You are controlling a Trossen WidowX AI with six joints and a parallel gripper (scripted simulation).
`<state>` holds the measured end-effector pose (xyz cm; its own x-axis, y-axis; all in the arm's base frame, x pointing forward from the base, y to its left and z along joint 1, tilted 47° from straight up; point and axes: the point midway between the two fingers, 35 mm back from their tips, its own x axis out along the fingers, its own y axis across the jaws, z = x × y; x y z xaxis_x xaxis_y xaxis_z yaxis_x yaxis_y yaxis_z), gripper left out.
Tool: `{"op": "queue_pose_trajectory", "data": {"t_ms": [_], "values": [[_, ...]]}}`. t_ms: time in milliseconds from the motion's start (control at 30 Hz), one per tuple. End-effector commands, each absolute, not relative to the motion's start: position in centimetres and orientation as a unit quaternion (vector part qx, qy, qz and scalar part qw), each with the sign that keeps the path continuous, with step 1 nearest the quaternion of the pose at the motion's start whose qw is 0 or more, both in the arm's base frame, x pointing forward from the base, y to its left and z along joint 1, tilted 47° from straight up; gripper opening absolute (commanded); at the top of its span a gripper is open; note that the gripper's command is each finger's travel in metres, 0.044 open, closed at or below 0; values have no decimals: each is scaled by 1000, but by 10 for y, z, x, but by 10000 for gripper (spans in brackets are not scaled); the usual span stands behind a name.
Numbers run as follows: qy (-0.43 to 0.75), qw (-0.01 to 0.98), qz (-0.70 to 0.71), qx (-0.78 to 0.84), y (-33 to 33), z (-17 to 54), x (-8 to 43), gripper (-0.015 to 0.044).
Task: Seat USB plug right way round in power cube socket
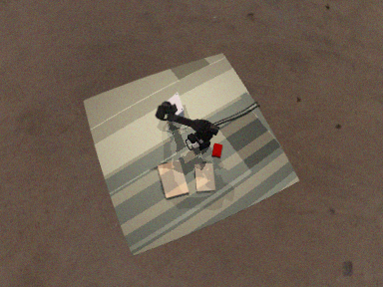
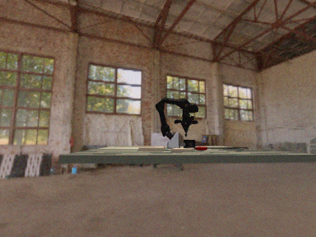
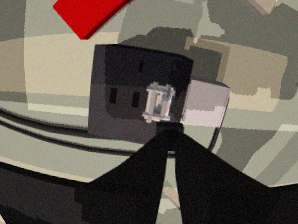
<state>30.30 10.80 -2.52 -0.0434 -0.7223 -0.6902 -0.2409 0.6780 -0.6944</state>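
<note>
Exterior and top views show the six-joint black arm (image 1: pixel 186 121) (image 2: pixel 163 117) arched over a striped tabletop (image 1: pixel 120 149) (image 2: pixel 123 158), its jaws pointing down above the dark power cube (image 2: pixel 189 143) (image 3: pixel 120 117). The jaws are clamped nearly together on the USB plug (image 3: pixel 159 103), whose pale metal end shows just ahead of the fingertips in the wrist view, over the side of the cube nearer a pale block (image 3: pixel 206 102). From the side, a narrow gap appears between the fingertips and the cube's top; which way round the plug is turned cannot be told. Dark slots mark the cube's upper face. The pale block lies beside the cube, with a thin black loop of cable (image 3: pixel 214 137) curving around its far side. Two dark cables (image 1: pixel 234 117) (image 3: pixel 55 138) run alongside the cube, reaching the tabletop's edge in the top view. Near the cube lies a red block (image 1: pixel 217 149) (image 2: pixel 201 148) (image 3: pixel 90 14), apart from it. Two flat tan slabs, the larger (image 1: pixel 174 179) and the smaller (image 1: pixel 204 177), lie side by side without touching. Behind the scene, tall paned windows (image 2: pixel 114 89) break up a worn brick wall (image 2: pixel 148 70) beneath rust-colored roof trusses (image 2: pixel 162 22).
</note>
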Motion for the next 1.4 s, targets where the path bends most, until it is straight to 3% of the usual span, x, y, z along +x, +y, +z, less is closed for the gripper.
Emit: {"op": "queue_pose_trajectory", "data": {"t_ms": [0,1367], "values": [[703,580,-165,-377,108,-25,303,0],[689,306,218,-621,108,-25,303,0]]}}
